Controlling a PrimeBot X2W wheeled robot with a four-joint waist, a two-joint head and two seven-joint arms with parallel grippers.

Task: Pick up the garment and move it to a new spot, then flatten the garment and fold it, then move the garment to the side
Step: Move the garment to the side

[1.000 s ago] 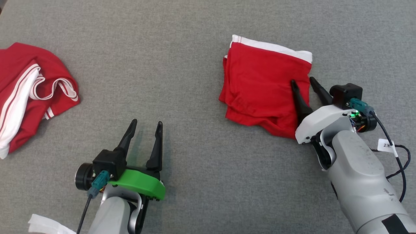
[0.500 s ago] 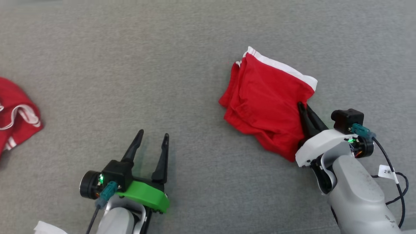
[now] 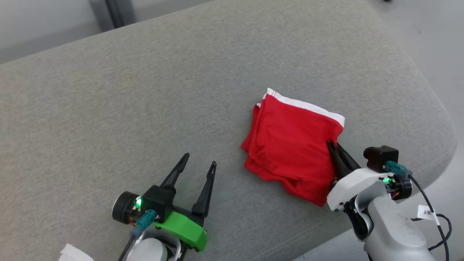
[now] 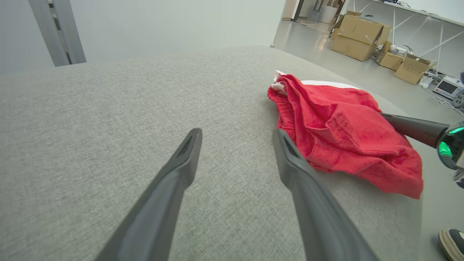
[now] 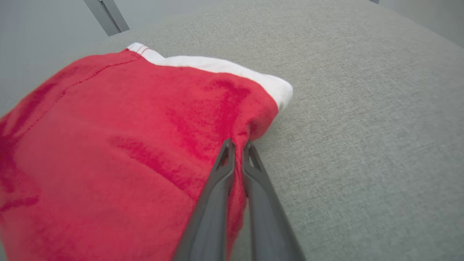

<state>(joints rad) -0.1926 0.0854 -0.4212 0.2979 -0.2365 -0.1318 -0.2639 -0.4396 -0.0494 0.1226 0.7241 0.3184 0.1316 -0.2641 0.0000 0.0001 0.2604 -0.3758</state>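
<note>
- Head view: right gripper [image 3: 333, 144] sits at the near right edge of the red garment [image 3: 290, 145], its fingers drawn together on the cloth.
- Right wrist view shows it better. The two fingertips almost touch, with a sliver of red fabric nipped between them, just below the corner of the white band [image 5: 217, 67].
- The garment is folded to a rough square on the grey padded surface [image 3: 145, 90]. It lies ahead and to the left of the right fingers, near the pad's rounded right edge.
- Left gripper [image 3: 200, 159] is spread wide with nothing between its fingers, over bare grey fabric. The garment lies off to the right of its right finger, not touching.
- Left wrist view adds the room beyond: cardboard boxes [image 4: 357, 32] on the floor, and a shoe [image 4: 451, 243] cut off by the lower right corner. It also shows the garment's stacked, rumpled layers side-on, which look flat from the head.
- Head view adds a white scrap [image 3: 72, 253] beside the left arm, clipped by the bottom edge. I can't tell what it is.
- I can't tell how many layers are in the pinch. I also can't tell whether the gripped edge is clear of the pad.
- Right forearm comes in from the lower right, with the fingers low and pointing up-left into the cloth.
- Left arm comes in from the bottom, with its fingers angled up and slightly right.
</note>
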